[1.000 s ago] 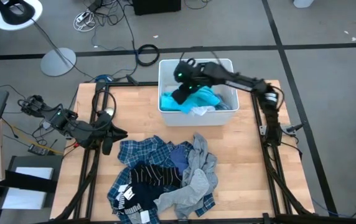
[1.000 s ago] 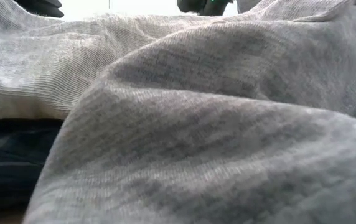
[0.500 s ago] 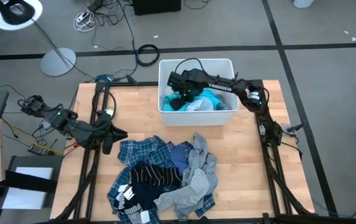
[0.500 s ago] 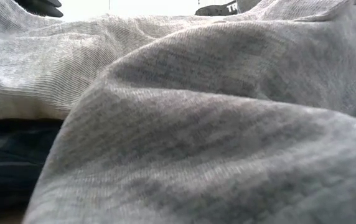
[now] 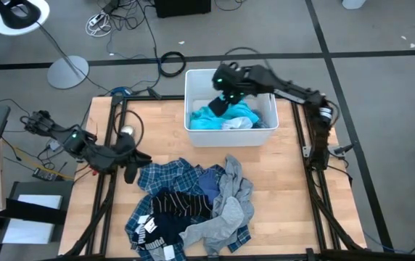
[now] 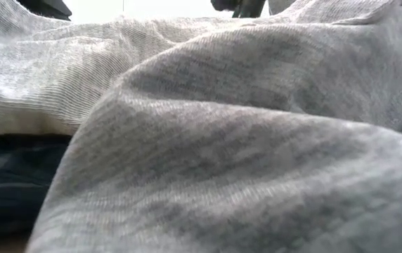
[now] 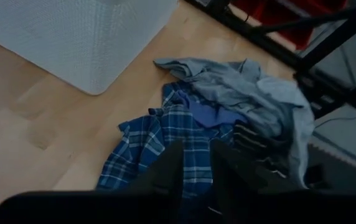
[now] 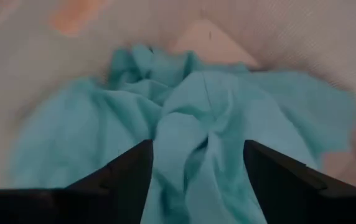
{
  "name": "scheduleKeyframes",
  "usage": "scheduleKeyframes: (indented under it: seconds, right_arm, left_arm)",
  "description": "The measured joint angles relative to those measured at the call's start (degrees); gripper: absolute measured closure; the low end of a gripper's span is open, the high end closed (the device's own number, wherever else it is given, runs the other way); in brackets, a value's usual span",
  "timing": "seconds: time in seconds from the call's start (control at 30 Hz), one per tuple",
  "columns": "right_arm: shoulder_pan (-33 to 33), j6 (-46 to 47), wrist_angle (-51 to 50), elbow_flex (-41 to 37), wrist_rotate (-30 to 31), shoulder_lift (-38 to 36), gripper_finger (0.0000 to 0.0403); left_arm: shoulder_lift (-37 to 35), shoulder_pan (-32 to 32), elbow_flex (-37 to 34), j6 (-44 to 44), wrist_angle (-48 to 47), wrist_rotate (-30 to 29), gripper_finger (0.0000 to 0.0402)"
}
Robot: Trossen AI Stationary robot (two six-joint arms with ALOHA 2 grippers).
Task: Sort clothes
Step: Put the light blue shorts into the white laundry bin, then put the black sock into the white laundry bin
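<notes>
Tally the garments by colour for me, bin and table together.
Turquoise, in the white bin: 1
Blue-white plaid, on the table: 1
Grey: 1
Dark striped: 1
Navy with white lettering: 1
White, in the white bin: 1
Plain blue, on the table: 1
Total: 7

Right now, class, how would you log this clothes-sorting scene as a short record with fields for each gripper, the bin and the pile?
right gripper: open, above the bin, holding nothing
white bin: holds the turquoise garment and a white one
left gripper: at the pile's left edge, fingers slightly apart, empty
pile on table: plaid shirt, grey garment, plain blue garment, navy garment with white lettering
low view: filled by grey fabric
</notes>
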Motion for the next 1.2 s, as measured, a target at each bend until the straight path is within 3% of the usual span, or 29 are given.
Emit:
scheduleKeyframes:
  seconds: [0.27, 0.43, 0.7, 0.83, 0.93, 1.2]
  right_arm:
    - [5.1, 6.6, 0.0, 0.0, 1.2, -13.5, 0.0155]
    - [12.9, 9.4, -1.1, 0.0, 9.7, -19.6, 0.0155]
    - [32.8, 17.6, -11.5, 0.0, 30.0, -23.2, 0.0155]
    - [43.3, 26.0, -19.1, 0.0, 32.4, -23.3, 0.0157]
    - [51.4, 31.3, -19.1, -2.7, 34.2, -23.9, 0.0161]
    - [71.7, 56.2, -18.9, -20.0, 41.5, -25.7, 0.0173]
  left_arm:
    - [6.2, 0.0, 0.0, 0.0, 0.0, 1.7, 0.0318]
    - [11.1, 0.0, 0.0, 4.6, 0.1, 9.6, 0.0318]
    - [20.6, 0.0, 0.0, 12.7, 9.4, 17.8, 0.0318]
    - [25.3, 0.0, 0.0, 13.0, 13.0, 20.9, 0.0318]
    - [28.6, 0.0, 0.0, 11.7, 14.9, 22.3, 0.0318]
    - [36.4, 0.0, 0.0, 13.2, 21.1, 22.8, 0.0319]
